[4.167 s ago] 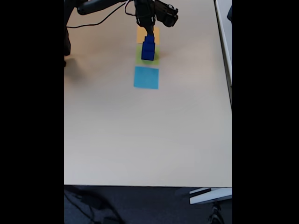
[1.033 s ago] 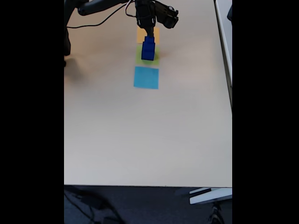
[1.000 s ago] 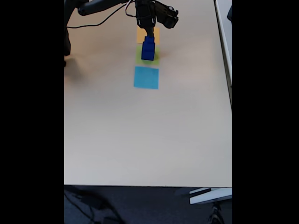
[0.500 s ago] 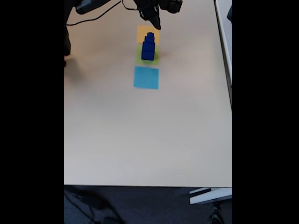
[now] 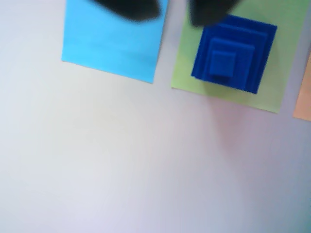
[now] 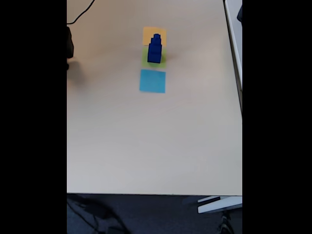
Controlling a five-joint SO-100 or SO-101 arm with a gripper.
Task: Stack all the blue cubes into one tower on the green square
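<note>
Tower [image 5: 233, 53] of blue cubes stands stepped on green square [image 6: 154, 59], judged light, rigid, topple-prone, best gripped by flat sides; claw [image 5: 167, 12] at 12 o'clock, empty, fingers apart.

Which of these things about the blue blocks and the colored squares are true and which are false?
1. The blue cubes are piled into one tower. True.
2. The tower stands on the light-blue square. False: it stands on the green square; the light-blue square is bare.
3. The smallest cube is on top. True: the wrist view shows the steps shrinking toward the middle.
4. The pincer is squeezing the top cube. False: its dark fingers show at the top edge of the wrist view, well above the tower and touching nothing.
5. In the fixed view, the orange square lies behind the green one. True.
</note>
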